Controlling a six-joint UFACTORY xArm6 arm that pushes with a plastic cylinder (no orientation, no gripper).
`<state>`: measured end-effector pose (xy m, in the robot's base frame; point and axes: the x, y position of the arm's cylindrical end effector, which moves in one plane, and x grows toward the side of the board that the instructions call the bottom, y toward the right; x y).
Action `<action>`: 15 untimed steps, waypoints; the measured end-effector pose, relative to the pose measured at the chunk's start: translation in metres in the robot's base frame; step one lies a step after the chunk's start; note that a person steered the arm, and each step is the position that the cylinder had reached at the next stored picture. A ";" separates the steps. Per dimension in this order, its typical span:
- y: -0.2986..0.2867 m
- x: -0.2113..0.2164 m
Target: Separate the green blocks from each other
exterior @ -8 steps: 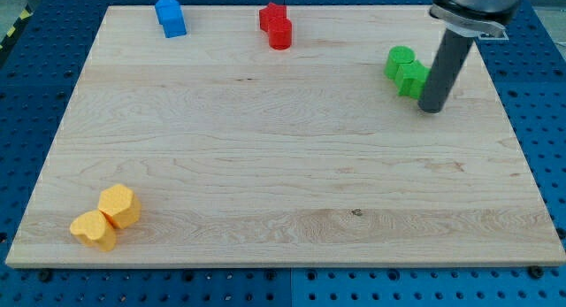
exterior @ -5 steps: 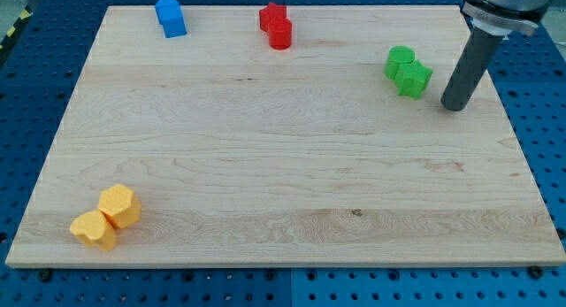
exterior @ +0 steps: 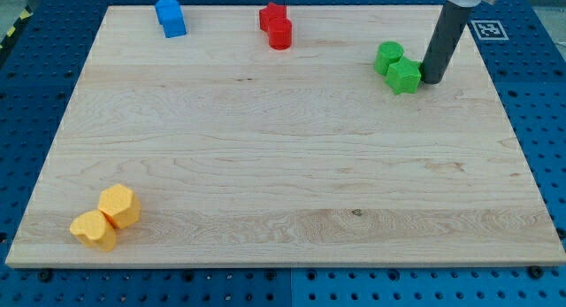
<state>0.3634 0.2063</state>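
Two green blocks sit touching at the view's upper right of the wooden board [exterior: 265, 165]: a round green cylinder [exterior: 387, 57] and a green star-shaped block [exterior: 404, 76] just below and to its right. My tip [exterior: 432, 80] stands against the right side of the green star block, at about its height in the view.
Two blue blocks touch at the top left. Two red blocks [exterior: 277, 26] touch at the top middle. Two yellow blocks [exterior: 107, 218] touch at the bottom left. The board's right edge is close to my tip.
My tip swung out to the right, then came back up and left against the green star block. Both green blocks have shifted left and slightly up, still touching.
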 end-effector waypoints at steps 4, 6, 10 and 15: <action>-0.029 -0.002; -0.066 -0.040; -0.037 -0.063; -0.115 -0.085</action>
<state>0.2787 0.0908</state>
